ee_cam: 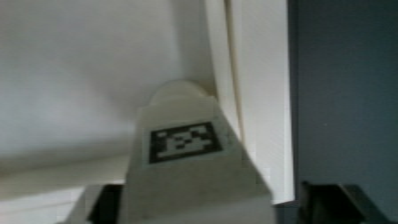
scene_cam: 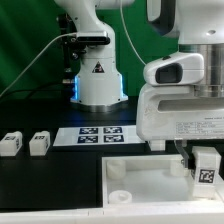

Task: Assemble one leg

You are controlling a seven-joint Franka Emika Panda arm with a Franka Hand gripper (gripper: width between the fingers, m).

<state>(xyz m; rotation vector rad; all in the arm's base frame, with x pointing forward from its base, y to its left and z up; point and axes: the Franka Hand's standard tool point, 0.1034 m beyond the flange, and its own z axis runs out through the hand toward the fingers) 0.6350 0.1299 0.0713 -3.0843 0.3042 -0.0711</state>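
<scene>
Black desk (scene_cam: 40,185) under a green backdrop (scene_cam: 30,40), pincer (scene_cam: 205,160) open around the small white plastic tagged leg (scene_cam: 206,168) at four o'clock, over the large white square tabletop tray (scene_cam: 135,180), two spare white tagged blocks (scene_cam: 25,143) at nine o'clock, flat marker board (scene_cam: 98,133) at centre, wrist view filled by the leg (ee_cam: 187,150) between dark fingers (ee_cam: 347,205).

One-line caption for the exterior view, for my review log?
Gripper is open around a tagged white leg over the white tabletop by its corner on the exterior view's right; two spare legs wait beside the marker board.
</scene>
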